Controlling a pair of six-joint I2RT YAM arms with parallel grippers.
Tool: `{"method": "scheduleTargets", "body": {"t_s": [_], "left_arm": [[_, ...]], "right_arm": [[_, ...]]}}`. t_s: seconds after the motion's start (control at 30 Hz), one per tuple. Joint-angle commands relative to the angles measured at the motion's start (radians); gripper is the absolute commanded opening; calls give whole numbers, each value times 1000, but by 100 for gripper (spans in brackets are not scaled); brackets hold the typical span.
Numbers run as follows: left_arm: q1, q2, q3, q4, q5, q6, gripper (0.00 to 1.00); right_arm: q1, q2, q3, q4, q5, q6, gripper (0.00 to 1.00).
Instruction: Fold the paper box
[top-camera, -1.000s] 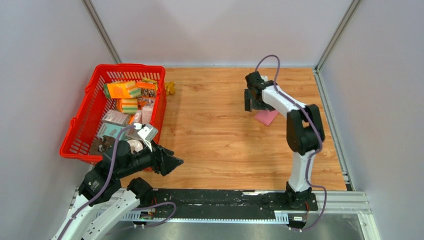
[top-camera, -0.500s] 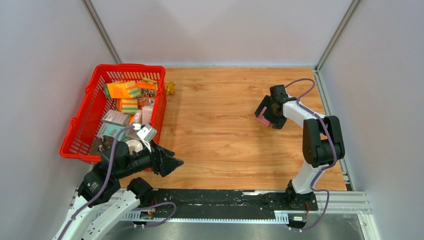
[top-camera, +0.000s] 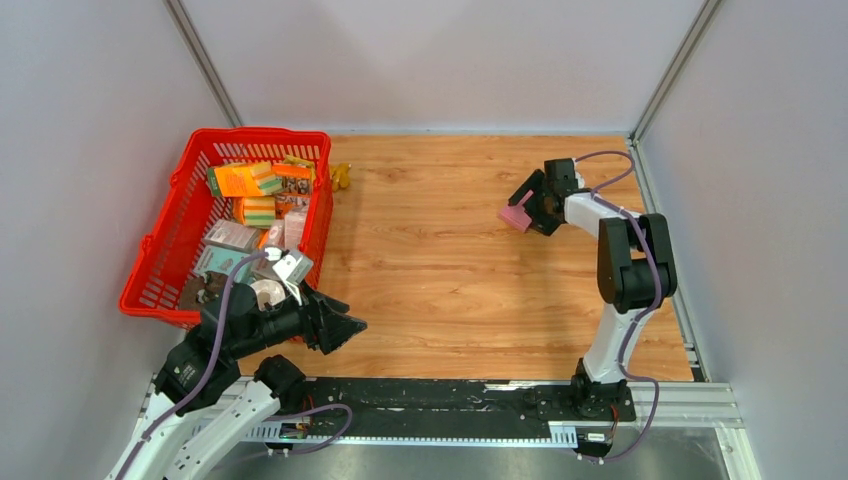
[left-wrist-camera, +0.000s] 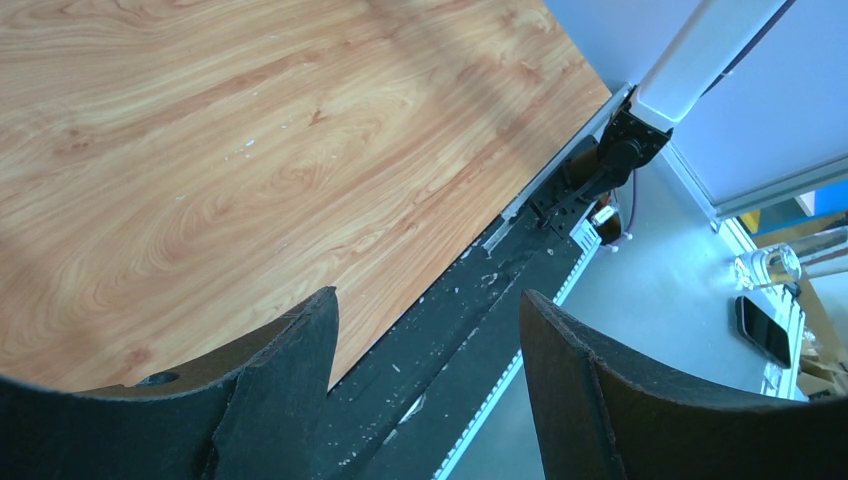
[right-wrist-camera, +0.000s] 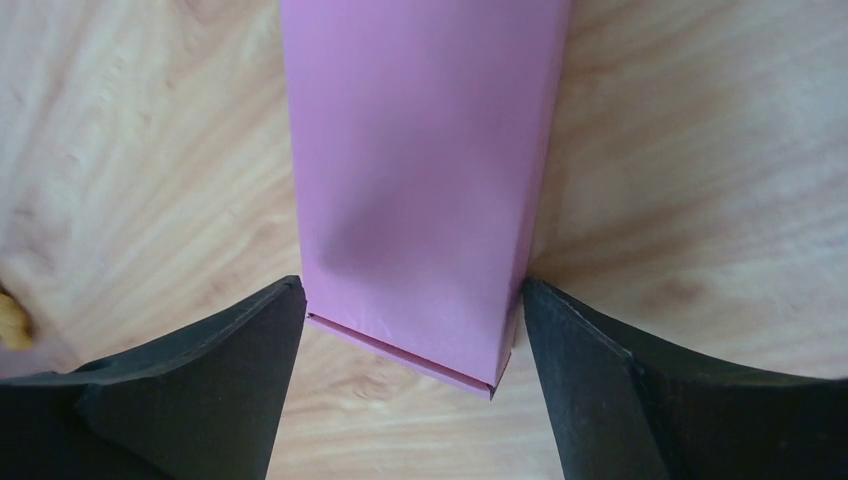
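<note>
Well, my right hand (right-wrist-camera: 410, 292): closing on the paper box (right-wrist-camera: 420, 150), one finger on each long side.
Paper box: pink and plain, sticking out past my fingers, over the far right part of the counter (top-camera: 430, 250).
My left hand (left-wrist-camera: 425, 300): fingers apart, nothing between them, by the near edge of the counter.
Red basket (top-camera: 160, 228): far left, full of small packs.

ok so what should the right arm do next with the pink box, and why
Probably carry the paper box toward the middle of the table: the right gripper is closing on its long edges at the far right, while the left gripper sits open and empty at the near left.
</note>
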Motion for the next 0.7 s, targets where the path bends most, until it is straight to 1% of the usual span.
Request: {"method": "scheduleTargets", "body": {"t_s": [0.0,0.17,0.5,0.63,0.67], "left_arm": [[3,14,0,20,9,7,74],[3,27,-4,28,10,7,74],[3,67,-3,52,16,-2,74],[3,75,-1,56,12,-8,74],[3,78,-1,57,12,-8,74]], "right_arm": [[-5,105,28,91,-37,172,86],[2,179,90,168,-121,298,85],[48,341,320,179,-94,390,86],[67,412,401,228,-112,442,86],[77,426,457,209,-101,441,86]]}}
